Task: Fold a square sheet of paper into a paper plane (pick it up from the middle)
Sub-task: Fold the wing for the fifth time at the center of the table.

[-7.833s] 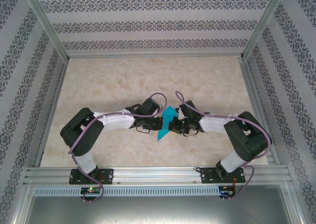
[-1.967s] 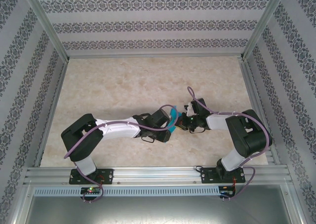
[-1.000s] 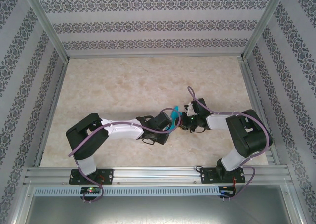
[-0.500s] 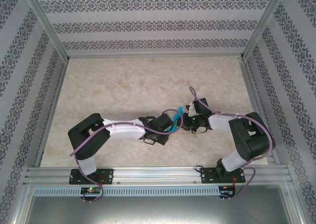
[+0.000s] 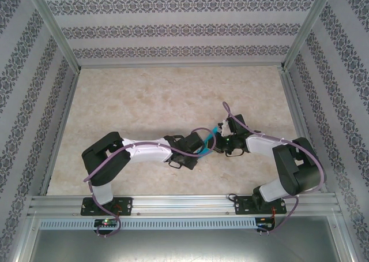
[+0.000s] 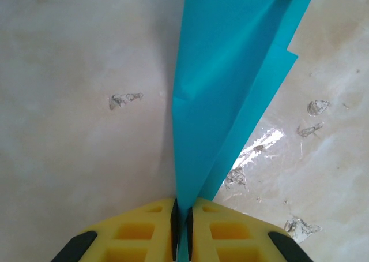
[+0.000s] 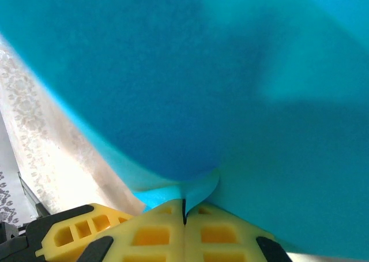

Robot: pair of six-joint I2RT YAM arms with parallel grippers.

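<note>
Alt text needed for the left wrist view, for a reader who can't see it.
The left gripper has its two yellow fingers pinched shut on the bottom edge of a folded teal-blue paper sheet, which widens as a layered wedge toward the top of the frame. Behind it lies the pale marbled table, with a few shiny scuffs.

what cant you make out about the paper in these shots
- Top view: both wrists cover most of the teal paper, and it is too small to read its folds.
- Left wrist view: the top edge cuts off its far end, and the left fingers hide the pinched edge.
- Right wrist view: the paper is too close and blurred, and the frame edges cut off its outline above the right fingers.
</note>
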